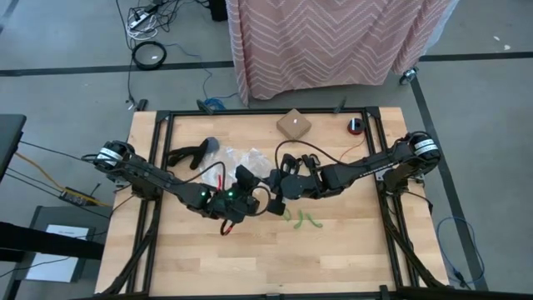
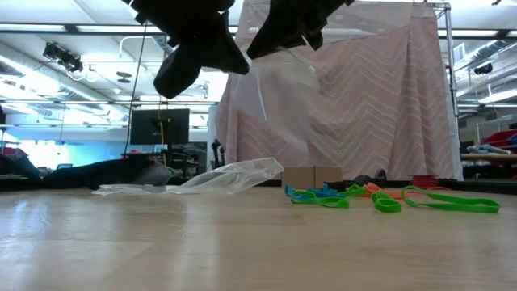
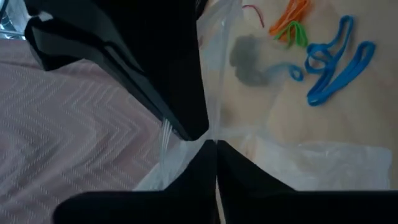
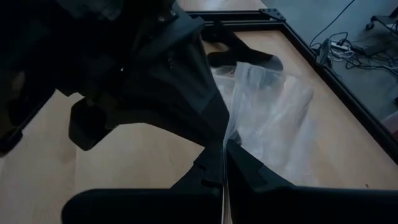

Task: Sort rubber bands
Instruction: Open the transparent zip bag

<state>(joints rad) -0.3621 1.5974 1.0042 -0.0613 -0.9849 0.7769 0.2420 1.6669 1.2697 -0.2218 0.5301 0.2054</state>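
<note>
Both grippers are meeting in the air above the middle of the table, each pinching an edge of the same clear bag (image 2: 275, 81). The right gripper (image 4: 222, 163) is clamped together on the thin plastic rim right at its fingertips, and the left gripper (image 3: 211, 142) is closed tight on the film, which is hanging down between its fingers. The bag is dangling just below both of them, lifted clear of the wood.

The step in hand looks like opening the bag's mouth for loading, so the two grips should be pulling gently apart, each keeping hold of one wall only, without tearing or slipping.

Farther out, below and beyond the grippers, the rubber bands (image 2: 388, 198) are lying loose on the table (image 1: 333, 258): green, blue and orange loops in a small scatter. A second bag (image 2: 218, 178) is lying flat on the wood, just behind and to the left of the grippers.
</note>
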